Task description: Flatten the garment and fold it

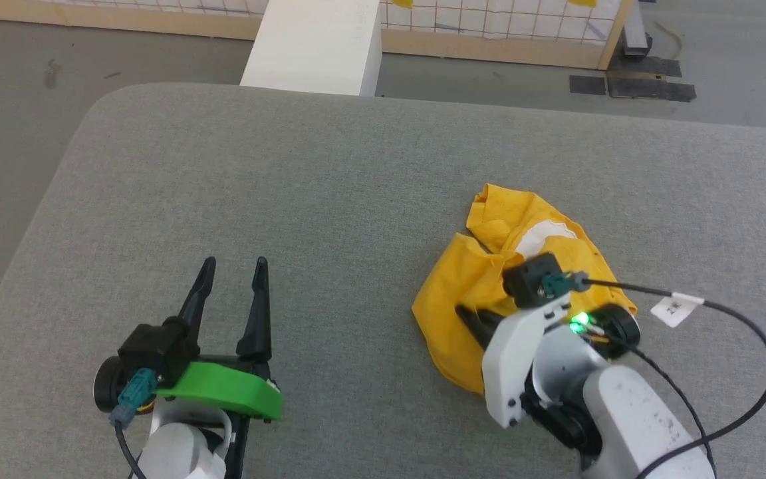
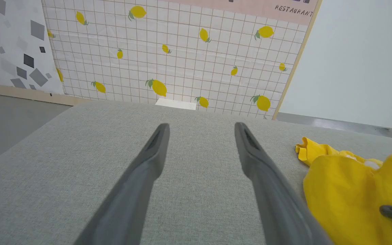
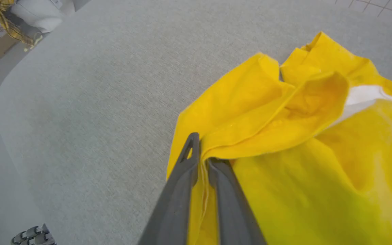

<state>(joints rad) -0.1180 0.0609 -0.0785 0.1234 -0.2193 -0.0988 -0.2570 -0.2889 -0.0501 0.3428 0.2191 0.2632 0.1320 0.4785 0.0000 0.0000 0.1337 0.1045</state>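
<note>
Your right gripper [image 3: 201, 160] is the one on the job: its fingers are pinched together on a fold of the garment [image 1: 463, 286], at the side of the cloth that faces the left arm. The shirt sits in a crumpled heap on the right half of the grey padded table [image 1: 290, 199], with a bit of white print [image 1: 542, 233] peeking out of the folds.

Your left gripper [image 1: 235, 266] has its fingers spread apart with nothing in them. It's over bare table, well apart from the shirt, so the cloth lies off to its right.

The heap seems to run away from you in the head view, but it's too bunched up to call a real long axis. I'd say flattening needs a second grab, which means bringing the left arm across to the right.
</note>
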